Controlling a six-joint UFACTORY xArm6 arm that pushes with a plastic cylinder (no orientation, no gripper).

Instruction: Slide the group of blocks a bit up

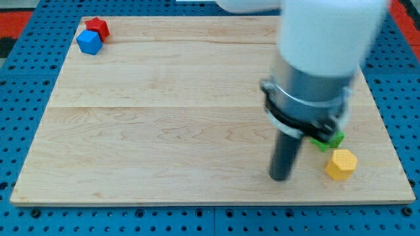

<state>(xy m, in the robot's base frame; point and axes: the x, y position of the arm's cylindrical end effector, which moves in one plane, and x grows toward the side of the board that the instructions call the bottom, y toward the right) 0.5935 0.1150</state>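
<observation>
Camera view, left to right: a blue cube (88,42) and red block (97,27) touch in the wooden worktop (164,118)'s top-left corner, far from my tip (281,177). The arm carries no fingers, so nothing is held. Just to the tip's right lies the yellow hexagonal block (341,164); above it a green block (328,139) is partly hidden by the arm. The approach looks underway; next, the tip likely must get below this pair and push toward the view's top.

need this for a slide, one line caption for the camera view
My tip rests left of the yellow hexagonal block and partly hidden green block; red star block and blue cube sit top-left.
</observation>
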